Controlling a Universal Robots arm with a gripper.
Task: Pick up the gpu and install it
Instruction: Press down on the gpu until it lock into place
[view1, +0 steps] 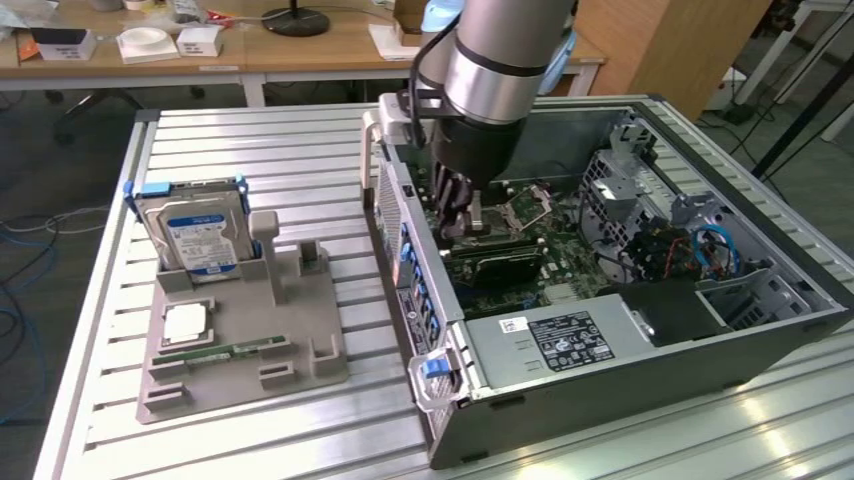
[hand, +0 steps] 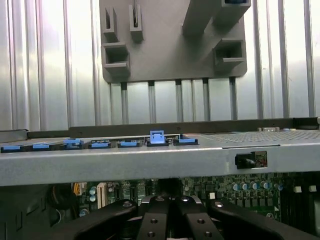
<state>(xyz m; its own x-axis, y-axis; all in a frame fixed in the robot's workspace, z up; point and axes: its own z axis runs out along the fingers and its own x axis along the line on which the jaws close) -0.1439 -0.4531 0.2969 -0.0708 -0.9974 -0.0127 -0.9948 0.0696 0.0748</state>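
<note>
One end effector (view1: 461, 225) inside one computer case (view1: 747, 345), possibly gripping one gpu (view1: 470, 215)

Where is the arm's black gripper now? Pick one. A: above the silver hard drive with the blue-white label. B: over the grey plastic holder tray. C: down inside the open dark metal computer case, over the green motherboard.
C: in the exterior view the gripper reaches down inside the open computer case, over the motherboard.
</note>
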